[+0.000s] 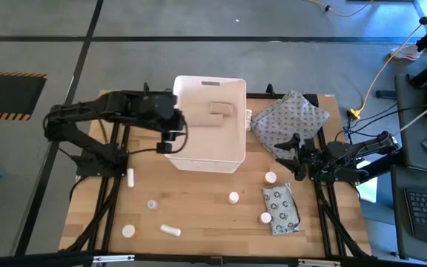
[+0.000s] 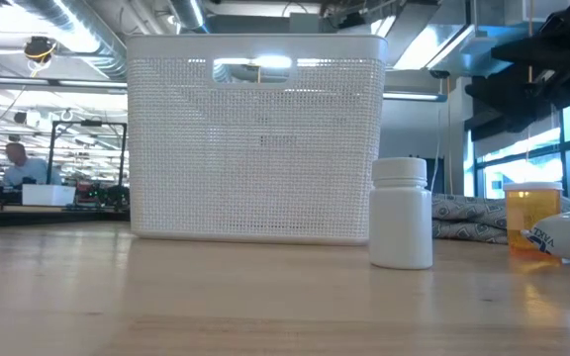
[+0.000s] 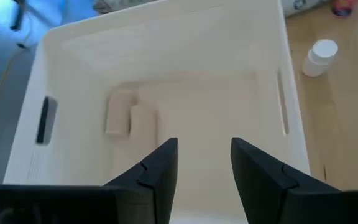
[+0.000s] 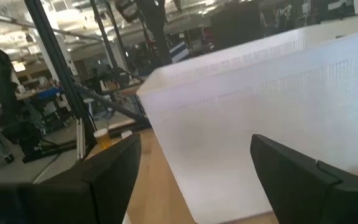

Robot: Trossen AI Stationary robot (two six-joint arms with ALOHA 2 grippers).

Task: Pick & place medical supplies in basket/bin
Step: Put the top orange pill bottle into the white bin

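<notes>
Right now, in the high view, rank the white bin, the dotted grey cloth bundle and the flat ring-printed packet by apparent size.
1. White bin, clearly largest.
2. Dotted grey cloth bundle.
3. Flat ring-printed packet, smallest.

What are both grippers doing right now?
Left gripper: open, empty, above the basket.
Right gripper: open, empty, beside the basket.

Two dark, near-black jointed arms of blocky matte segments, black cables looped along both. Left pincer: two flat, wedge-shaped black fingers with angular stepped edges, tapering toward the tips. Right pincer: the same wedge-shaped black fingers, smooth and unmarked.
</notes>
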